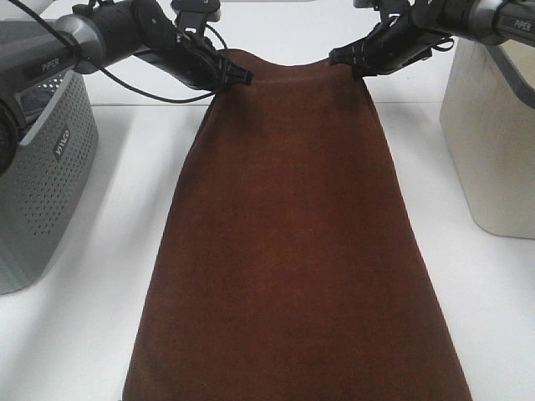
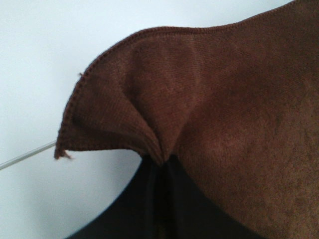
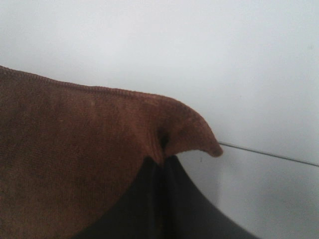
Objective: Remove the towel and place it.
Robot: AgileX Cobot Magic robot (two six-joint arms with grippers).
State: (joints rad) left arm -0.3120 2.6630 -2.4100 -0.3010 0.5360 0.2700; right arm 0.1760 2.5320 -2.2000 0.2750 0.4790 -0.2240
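Note:
The towel [image 1: 292,242], a large reddish-brown plush cloth, hangs stretched between both grippers and drapes down toward the front edge of the exterior high view. My left gripper [image 1: 240,78] is shut on its far left corner, and the pinched corner [image 2: 149,129] bunches just above the dark fingers [image 2: 144,199]. My right gripper [image 1: 347,58] is shut on the far right corner [image 3: 169,132], with its dark fingers [image 3: 174,204] below the fold. The top edge sags slightly between the two grips. No tag shows.
A grey perforated basket [image 1: 38,184] stands at the left. A beige basket [image 1: 493,142] stands at the right. The white table [image 1: 109,276] shows on both sides of the towel. A black cable [image 1: 142,92] loops under the left arm.

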